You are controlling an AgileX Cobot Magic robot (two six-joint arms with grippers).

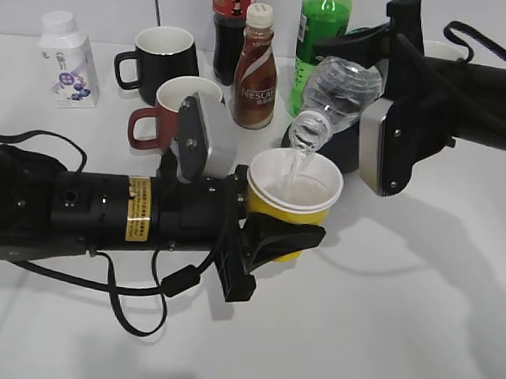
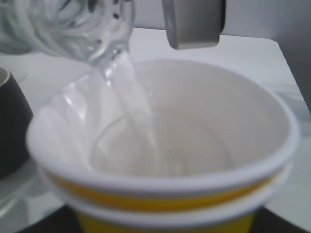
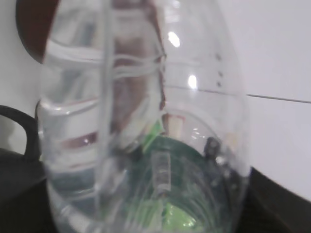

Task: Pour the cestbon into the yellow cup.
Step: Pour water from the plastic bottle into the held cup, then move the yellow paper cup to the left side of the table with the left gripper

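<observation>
From the outside view, we judged the pour itself to be under way: the right gripper [image 1: 361,110] held the water bottle [image 1: 336,96] tipped mouth-down, its jaws clamped on the body, and a thin stream fell from the neck into the yellow cup [image 1: 294,196], which the left gripper [image 1: 272,234] gripped from the side above the tabletop [image 1: 416,337]. The next move, we thought, called for keeping the mouth over the rim until enough had run out, then tilting the bottle back upright. Through the left wrist camera, the bottle's neck [image 2: 92,29] hung over the cup's [image 2: 194,194] far rim, water running down the white inside; the water level was hard to make out and the jaws were just visible at the bottom edge. The right wrist camera showed only the bottle [image 3: 141,121] filling the frame, its mouth and the cup hidden.
</observation>
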